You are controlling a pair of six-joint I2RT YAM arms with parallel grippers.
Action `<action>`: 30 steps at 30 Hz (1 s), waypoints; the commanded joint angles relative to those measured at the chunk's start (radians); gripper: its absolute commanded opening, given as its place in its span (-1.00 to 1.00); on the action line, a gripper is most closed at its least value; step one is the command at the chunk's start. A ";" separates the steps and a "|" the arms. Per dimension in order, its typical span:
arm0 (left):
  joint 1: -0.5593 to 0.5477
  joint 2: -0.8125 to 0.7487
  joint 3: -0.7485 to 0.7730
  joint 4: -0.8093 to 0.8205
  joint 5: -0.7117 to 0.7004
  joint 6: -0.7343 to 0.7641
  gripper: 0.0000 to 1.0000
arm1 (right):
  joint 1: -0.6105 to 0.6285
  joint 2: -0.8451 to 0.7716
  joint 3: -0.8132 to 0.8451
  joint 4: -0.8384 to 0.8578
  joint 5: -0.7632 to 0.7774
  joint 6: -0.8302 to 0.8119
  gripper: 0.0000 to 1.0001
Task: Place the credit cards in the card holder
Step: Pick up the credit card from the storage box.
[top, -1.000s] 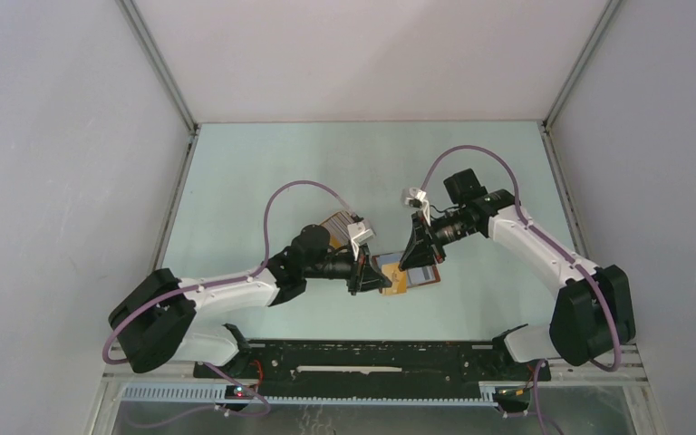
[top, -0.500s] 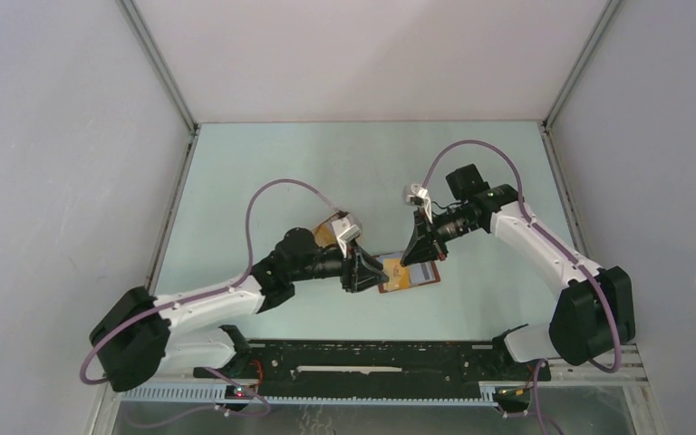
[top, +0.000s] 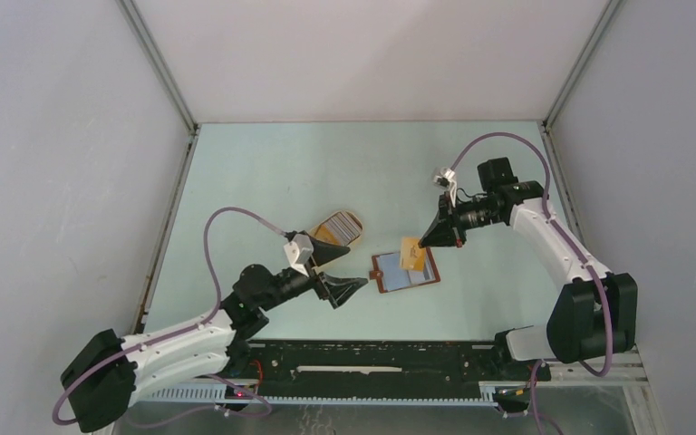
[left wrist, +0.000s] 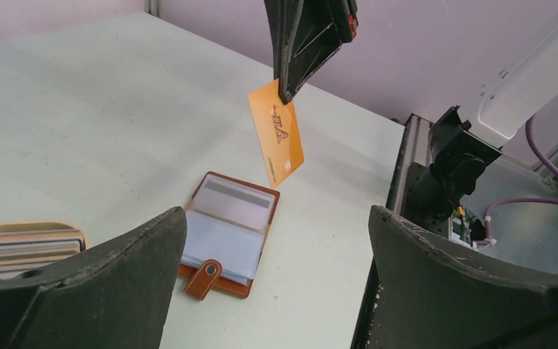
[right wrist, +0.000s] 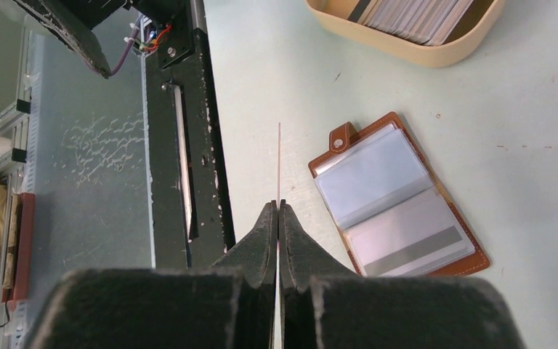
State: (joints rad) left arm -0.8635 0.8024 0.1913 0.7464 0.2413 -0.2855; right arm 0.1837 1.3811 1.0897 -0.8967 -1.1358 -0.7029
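Top view, left gripper [top: 352, 268]: a second ago it was closed at the card over the holder. It has now drawn back toward its base, jaws spread wide with nothing between them.
Top view, right gripper [top: 424, 243]: its jaws are pressed on the orange credit card [top: 410, 255], and it has shifted a little to the right of where the two arms met.
Top view, card holder [top: 405, 272]: lies open on the table [top: 263, 163], in the same spot as before, with the card hanging over its far right part.
Top view, tan tray [top: 321, 234]: sits just beyond the left gripper, with the remaining credit cards [top: 343, 224] in it as a striped row.
Left wrist view, card: dangles tilted from the right fingertips, pinched at its top edge, clear above the holder and not touching it.
Left wrist view, left fingers [left wrist: 109, 283]: stand far apart at either side of the frame.
Left wrist view, strap tab [left wrist: 205, 275]: points toward this camera.
Right wrist view, card: edge-on, a thin line running out of the tightly closed tips, with the holder to its right and the pockets facing up. One pocket shows a grey band; I cannot tell whether that is a card.
Meaning: the handover looks complete, and the right arm alone now carries the card.
Still to do: bring the card's edge to a pocket mouth. A pinch that close to the edge may let the card swing.
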 commanded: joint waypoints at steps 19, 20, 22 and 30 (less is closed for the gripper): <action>0.063 0.732 0.198 0.665 0.283 -0.225 0.77 | -0.105 0.150 0.106 -0.144 -0.138 -0.080 -1.00; 0.064 0.743 0.206 0.657 0.282 -0.230 0.76 | -0.103 0.166 0.115 -0.162 -0.141 -0.095 -1.00; 0.066 0.751 0.212 0.651 0.280 -0.241 0.74 | -0.097 0.194 0.132 -0.198 -0.130 -0.121 -1.00; 0.090 0.760 0.214 0.583 0.267 -0.298 0.63 | -0.069 0.233 0.160 -0.236 -0.070 -0.133 -1.00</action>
State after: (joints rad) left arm -0.7849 1.5505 0.3576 1.3228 0.5014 -0.5426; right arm 0.0994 1.6203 1.2076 -1.0901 -1.2224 -0.8040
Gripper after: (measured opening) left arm 0.825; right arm 0.008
